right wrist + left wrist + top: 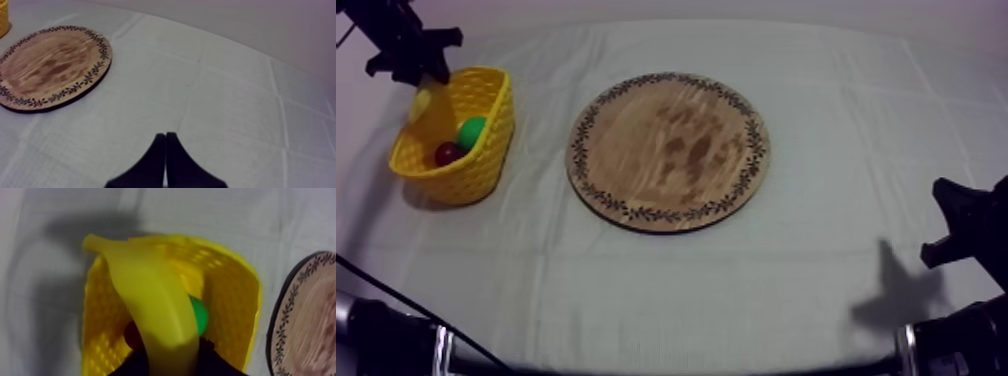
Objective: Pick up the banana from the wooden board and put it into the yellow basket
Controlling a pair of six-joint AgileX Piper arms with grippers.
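Yellow banana (pixel 150 303); yellow basket (pixel 478 168); brown wood board (pixel 671 150), dark leafy rim pattern; grey-white cloth (pixel 786 300).

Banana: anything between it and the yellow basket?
Nothing visible. The left gripper holds the banana over the open top of the yellow basket. A green fruit and a small red fruit lie inside on the bottom; they take up room but do not block the drop.

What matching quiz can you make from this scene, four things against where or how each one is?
1. banana
2. small red fruit
3. wooden board
4. right gripper

a. bare, nothing on it
b. inside the yellow basket
c. shut, over the cloth
d. held over the basket

Pairs: 1-d, 2-b, 3-a, 4-c.
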